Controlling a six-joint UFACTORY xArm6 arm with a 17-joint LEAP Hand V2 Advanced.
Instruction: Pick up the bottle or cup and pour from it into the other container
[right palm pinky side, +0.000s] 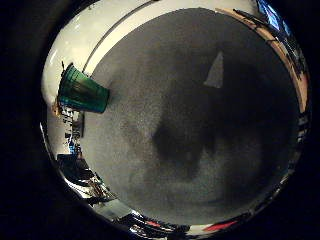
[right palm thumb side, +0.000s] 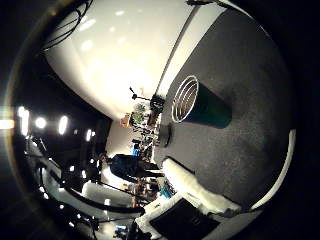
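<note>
A dark green cup (right palm pinky side: 82, 90) stands on the grey table (right palm pinky side: 190, 110) near its edge. The right thumb side palm view shows the cup (right palm thumb side: 207, 104) from nearer, with its open mouth and pale rim turned toward the camera. One finger lies stretched out, away from the cup, and nothing is between the parts that show. The hand's shadow (right palm pinky side: 180, 135) falls on the bare table, away from the cup.
A small white triangular mark (right palm pinky side: 215, 70) lies on the table. A white wall or board (right palm thumb side: 120, 60) rises beyond the table's edge behind the cup. Room clutter and lights (right palm thumb side: 140, 120) show past the edge.
</note>
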